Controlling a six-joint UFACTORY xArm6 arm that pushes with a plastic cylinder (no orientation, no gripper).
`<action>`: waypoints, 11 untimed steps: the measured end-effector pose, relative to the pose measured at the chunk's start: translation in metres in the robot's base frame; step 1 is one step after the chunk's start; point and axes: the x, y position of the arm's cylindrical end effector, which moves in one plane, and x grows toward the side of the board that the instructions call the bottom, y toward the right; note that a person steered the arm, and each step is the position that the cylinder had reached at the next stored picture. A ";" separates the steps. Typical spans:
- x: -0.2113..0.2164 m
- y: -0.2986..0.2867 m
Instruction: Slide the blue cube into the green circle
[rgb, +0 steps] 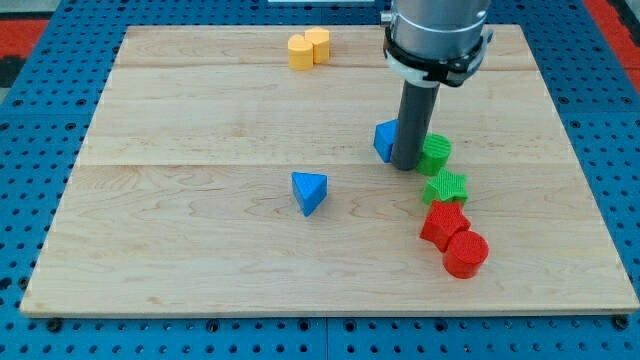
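The blue cube (385, 140) sits right of the board's middle, partly hidden behind my rod. The green circle (436, 153) lies just to the right of the rod. My tip (406, 165) rests on the board between the two, touching or almost touching both. The cube is about a rod's width from the green circle.
A blue triangle (309, 191) lies left of centre. A green star (446, 187), a red star (443, 222) and a red circle (465, 253) run down below the green circle. Two yellow blocks (308, 48) sit at the view's top. The wooden board (200, 250) has blue pegboard around it.
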 end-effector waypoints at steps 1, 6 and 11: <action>-0.011 -0.022; -0.059 -0.051; -0.036 -0.048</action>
